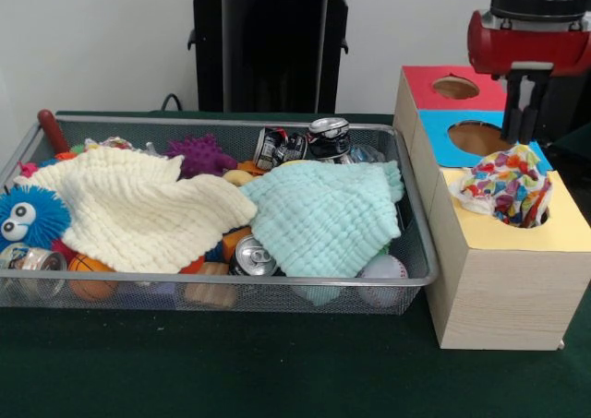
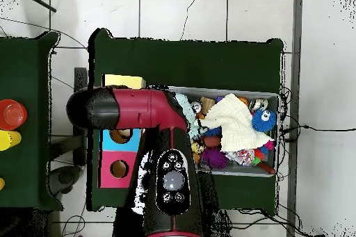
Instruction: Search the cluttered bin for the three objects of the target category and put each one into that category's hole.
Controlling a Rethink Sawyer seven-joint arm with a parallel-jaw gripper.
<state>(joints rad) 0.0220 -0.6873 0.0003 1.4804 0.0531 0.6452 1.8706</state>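
The wire mesh bin point(image 1: 277, 280) sits on the green table and also shows in the overhead view point(image 2: 272, 173). The cream waffle cloth point(image 1: 138, 206) lies spread over its left half, the mint-green waffle cloth point(image 1: 323, 217) over its right half. The confetti cloth point(image 1: 503, 183) is bunched in the yellow-topped hole point(image 1: 541, 218), part of it draped over the yellow top. My gripper point(image 1: 524, 137) hangs straight above it, with its tips at the cloth's top, shut and empty. In the overhead view the arm hides the gripper and the hole; the cream cloth point(image 2: 233, 123) shows there.
The bin also holds a blue fuzzy ball with eyes point(image 1: 28, 217), a purple spiky ball point(image 1: 199, 155), crushed cans point(image 1: 309, 141), a baseball point(image 1: 383, 268) and an orange ball point(image 1: 88, 272). The box's blue hole point(image 1: 476, 138) and red hole point(image 1: 455, 88) lie behind the yellow one.
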